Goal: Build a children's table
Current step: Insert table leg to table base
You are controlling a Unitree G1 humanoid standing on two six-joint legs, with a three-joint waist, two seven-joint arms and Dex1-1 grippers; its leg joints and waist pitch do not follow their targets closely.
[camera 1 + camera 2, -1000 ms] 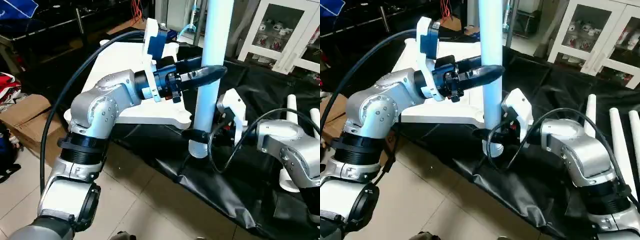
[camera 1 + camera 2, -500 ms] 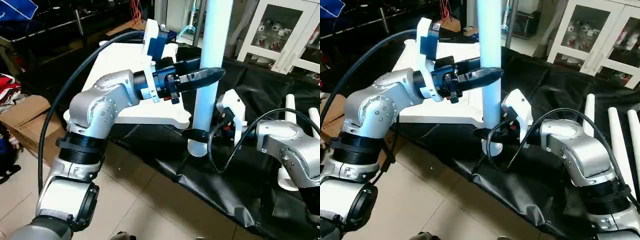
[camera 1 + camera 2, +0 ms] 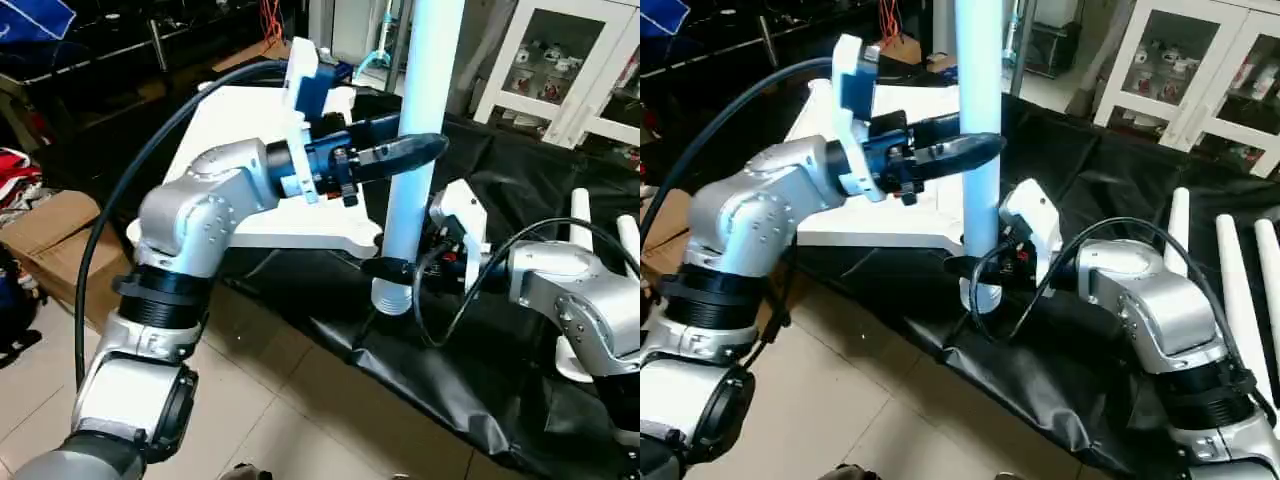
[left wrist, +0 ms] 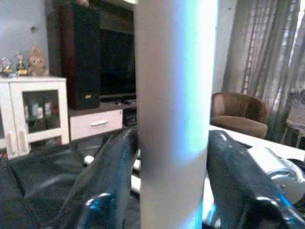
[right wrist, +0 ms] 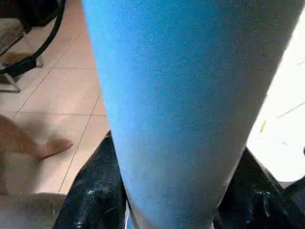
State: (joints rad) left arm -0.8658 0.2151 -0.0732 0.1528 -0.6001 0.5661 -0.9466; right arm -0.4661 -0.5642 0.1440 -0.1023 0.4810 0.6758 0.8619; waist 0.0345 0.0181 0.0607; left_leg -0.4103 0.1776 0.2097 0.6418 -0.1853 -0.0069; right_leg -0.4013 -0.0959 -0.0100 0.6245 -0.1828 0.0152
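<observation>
A long white leg (image 3: 410, 150) of the children's table stands upright over the black sheet, its lower end near the front corner of the table top. The white square top (image 3: 240, 120) lies flat behind my left arm. My left gripper (image 3: 425, 142) reaches in from the left and straddles the leg high up; in the left wrist view its fingers (image 4: 109, 176) press both sides of the leg (image 4: 174, 119). My right gripper (image 3: 395, 268) holds the same leg just above its lower end, its black fingers (image 5: 95, 200) tight against the tube (image 5: 181, 95).
More white legs (image 3: 1230, 270) lie on the black sheet (image 3: 450, 380) at the right. A white glass-door cabinet (image 3: 560, 60) stands behind. A cardboard box (image 3: 50, 230) sits on the tiled floor at the left, and dark furniture lines the back.
The right gripper has closed in on the leg. The left arm holds its place.
</observation>
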